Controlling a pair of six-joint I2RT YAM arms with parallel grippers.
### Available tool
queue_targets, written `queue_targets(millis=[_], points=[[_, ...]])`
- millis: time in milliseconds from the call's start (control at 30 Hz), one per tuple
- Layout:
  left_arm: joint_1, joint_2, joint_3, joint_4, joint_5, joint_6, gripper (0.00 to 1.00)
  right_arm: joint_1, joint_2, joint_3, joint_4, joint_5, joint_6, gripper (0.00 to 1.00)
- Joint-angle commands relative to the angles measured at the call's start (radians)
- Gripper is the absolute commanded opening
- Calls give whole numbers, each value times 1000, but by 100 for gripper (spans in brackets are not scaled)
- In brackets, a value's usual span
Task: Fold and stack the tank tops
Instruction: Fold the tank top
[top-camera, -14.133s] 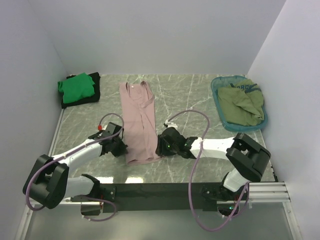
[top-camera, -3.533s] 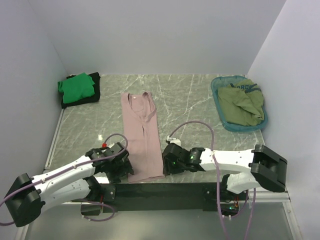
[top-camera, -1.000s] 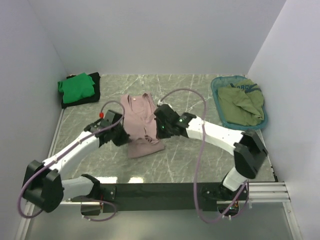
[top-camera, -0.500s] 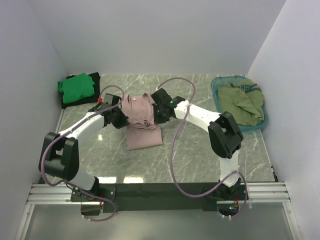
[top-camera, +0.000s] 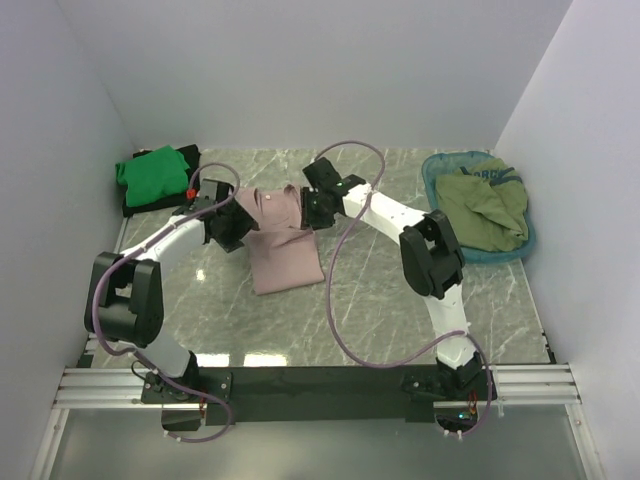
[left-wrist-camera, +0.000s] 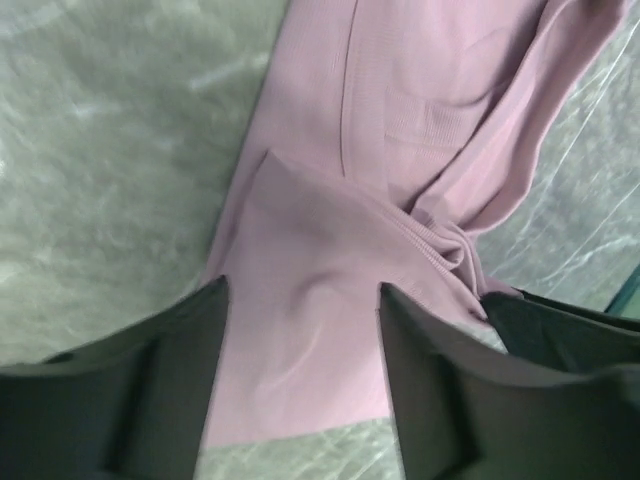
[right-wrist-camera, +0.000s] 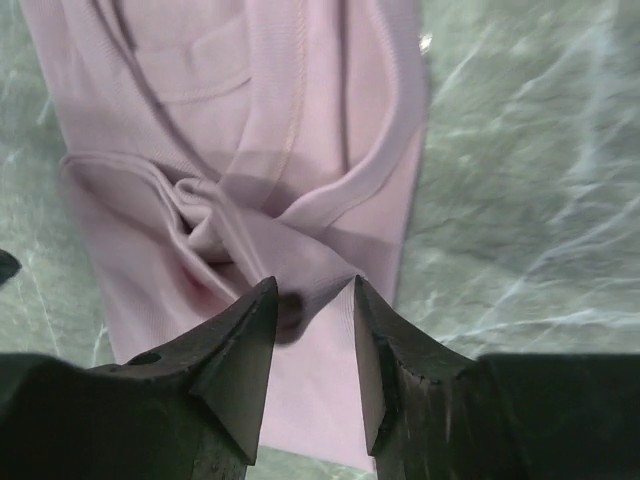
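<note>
The dusty pink tank top (top-camera: 287, 258) lies mid-table, folded in half, its hem end bunched over the neck end (right-wrist-camera: 250, 100). My left gripper (top-camera: 236, 226) hovers at its left edge. In the left wrist view it (left-wrist-camera: 303, 288) stands open over the flat pink cloth (left-wrist-camera: 330, 180), holding nothing. My right gripper (top-camera: 306, 214) is at the top's right edge, and its jaws (right-wrist-camera: 313, 284) are open with a loose pink fold lying between the tips. A bright green tank top (top-camera: 152, 174) sits folded on a black one (top-camera: 186, 196) at the far left. An olive one (top-camera: 482, 208) fills the basket.
The teal oval basket (top-camera: 437, 205) stands at the far right near the wall. The green-and-black stack sits in the back left corner against the left wall. Pale cables loop from both arms above the marble table (top-camera: 380, 290).
Both arms carried the pink top's near hem away from the bases and over its neck end, halving it. Both grippers, shut on the cloth a second ago, now stand open.
</note>
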Motion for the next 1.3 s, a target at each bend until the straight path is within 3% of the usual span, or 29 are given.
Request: queue_targets(millis=[0,100,233,333,467,667,900,1267], points=[[14,-30,23,69,-16,15,69,-24,-35,41,35,20,-27,45],[17,-78,34,60,-30,46,73,-28,-97,12,47,69,-37,46],[12,-124,25,25,-7,75,70,-30,-179,-42,52,122,-40,46],[-5,-188,-70,22,-21,61,70,-28,-211,-114,58,140,-33,46],[-58,-248,-188,70,1,43,71,-16,-265,-258,171,50,-34,46],[-131,-213,-251,141,76,25,67,-8,-145,-148,193,-148,-27,43],[-149,-202,-328,109,21,-49,62,-10,-18,-76,259,-361,47,42],[-149,-181,-397,143,13,-64,64,-76,73,-49,263,-283,161,42]])
